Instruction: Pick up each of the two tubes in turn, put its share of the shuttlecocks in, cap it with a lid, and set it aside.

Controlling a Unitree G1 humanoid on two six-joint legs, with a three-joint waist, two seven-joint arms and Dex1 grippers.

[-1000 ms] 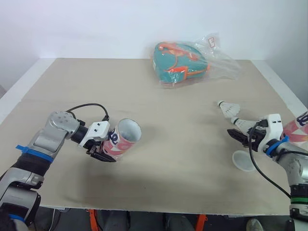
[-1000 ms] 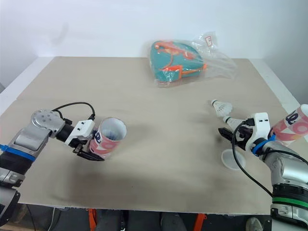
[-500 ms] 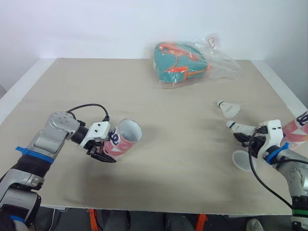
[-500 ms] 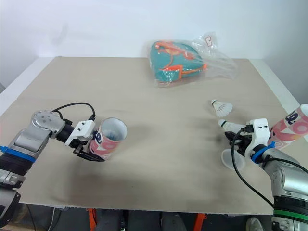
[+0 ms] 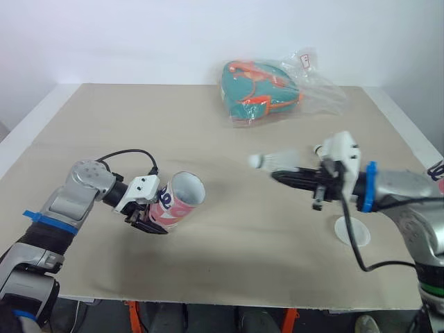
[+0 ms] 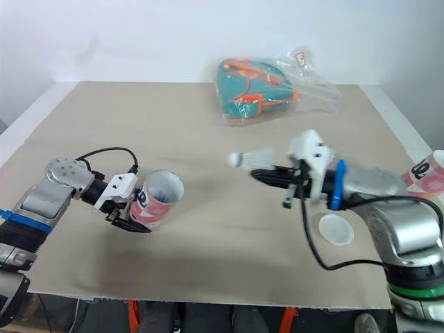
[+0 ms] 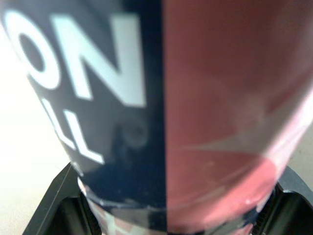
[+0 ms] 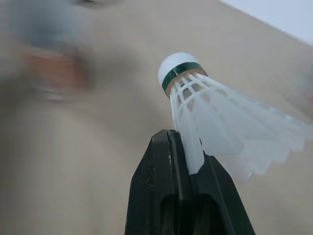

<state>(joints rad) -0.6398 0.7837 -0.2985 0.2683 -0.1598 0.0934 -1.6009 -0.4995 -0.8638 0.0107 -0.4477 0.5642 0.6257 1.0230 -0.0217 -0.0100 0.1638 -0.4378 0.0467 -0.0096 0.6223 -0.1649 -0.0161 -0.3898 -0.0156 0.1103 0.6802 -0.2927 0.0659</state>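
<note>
1. Tube [image 5: 179, 200] at the table's [image 5: 229, 270] 8 o'clock, tilted, with its open mouth facing 2 o'clock.
2. Left gripper [image 5: 152, 214] is clamped round the tube's lower body; we see dark fingers on either side of it.
3. Right gripper [image 5: 281, 176] is pinched onto a shuttlecock [image 5: 274, 161] by its feather skirt. We note the cork pointing to 9 o'clock, at 2 o'clock of the tube mouth and apart from it.
4. Lid [image 5: 352, 231] lies flat at the table's 4 o'clock; plastic bag [image 5: 260, 90] at 12.

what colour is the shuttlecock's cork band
Dark green; the shuttlecock shows best in the right wrist view.
</note>
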